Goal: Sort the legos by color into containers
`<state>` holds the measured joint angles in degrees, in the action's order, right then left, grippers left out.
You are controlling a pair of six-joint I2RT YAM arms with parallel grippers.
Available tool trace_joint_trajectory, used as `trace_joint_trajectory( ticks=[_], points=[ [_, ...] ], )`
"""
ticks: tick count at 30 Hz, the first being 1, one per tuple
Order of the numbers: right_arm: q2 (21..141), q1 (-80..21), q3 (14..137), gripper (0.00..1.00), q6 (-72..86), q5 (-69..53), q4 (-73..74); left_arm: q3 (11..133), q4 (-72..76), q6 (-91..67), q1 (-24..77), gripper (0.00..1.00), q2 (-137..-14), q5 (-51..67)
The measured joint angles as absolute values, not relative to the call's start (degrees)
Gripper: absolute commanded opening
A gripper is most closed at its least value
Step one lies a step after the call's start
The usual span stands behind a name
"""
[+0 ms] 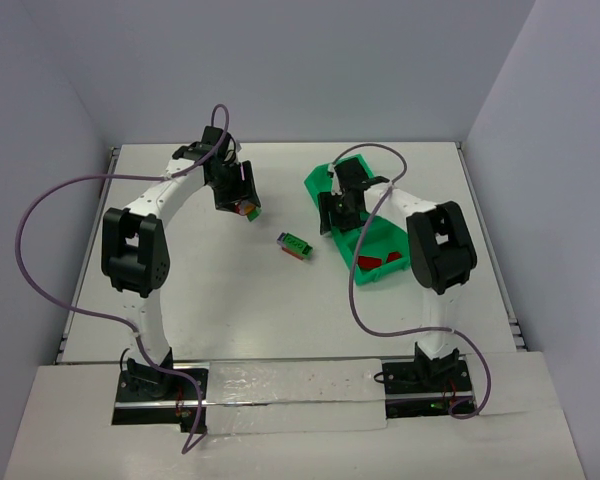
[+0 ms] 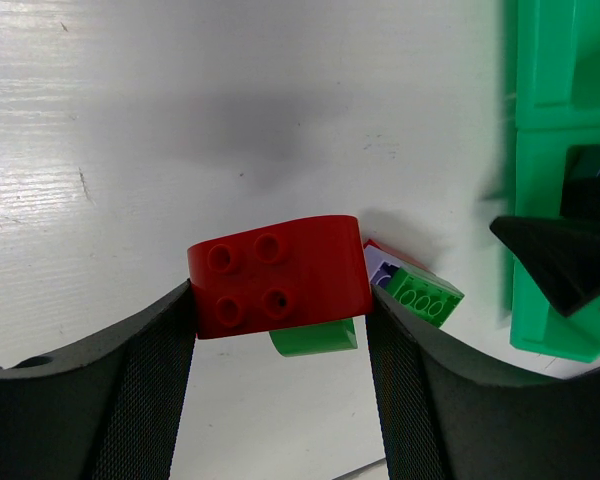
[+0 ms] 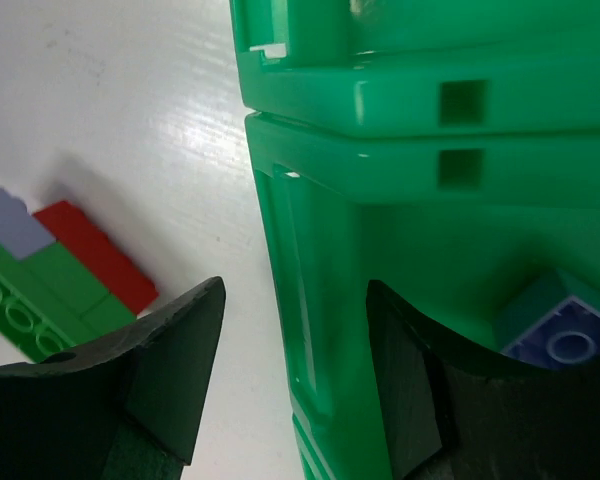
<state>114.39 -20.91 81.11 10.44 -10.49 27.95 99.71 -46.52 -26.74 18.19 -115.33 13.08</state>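
While the left gripper (image 1: 240, 198) hung above the table, clamped on a red four-studded plastic brick (image 2: 280, 272) with a green piece (image 2: 315, 338) under it, a loose clump of green, red and purple bricks (image 1: 296, 245) lay to its right. Farther right sat the long bright green plastic tray (image 3: 380, 150), its long axis running far-left to near-right, with red bricks (image 1: 378, 262) in its near end. That end was probably the held brick's target. The right gripper (image 3: 295, 380) straddled the tray's left wall, fingers apart, beside a purple brick (image 3: 560, 335). No writing was readable.
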Motion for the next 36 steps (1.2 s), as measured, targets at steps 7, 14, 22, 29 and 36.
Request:
trace_joint_trajectory(
  ticks=[7,14,22,29,36],
  points=[
    [108.72,-20.94,80.55,0.68,7.50,-6.03,32.93,98.99,-46.05,-26.76,18.15,0.00,-115.31,12.81],
    [103.78,-20.75,81.39,0.69,7.56,-1.90,34.14,97.53,-45.62,-26.99,18.11,0.00,-115.29,12.82],
    [101.85,-20.73,77.86,0.69,10.14,-2.07,32.69,96.96,-44.68,-27.59,18.08,0.00,-115.01,12.79],
    [99.35,-19.28,68.33,0.69,11.73,-1.42,32.43,96.48,-44.28,-27.83,18.01,0.00,-114.13,12.58],
    [96.95,-13.97,68.72,0.69,11.85,1.50,34.30,96.44,-43.86,-27.88,18.00,0.00,-113.16,12.60]
  ],
)
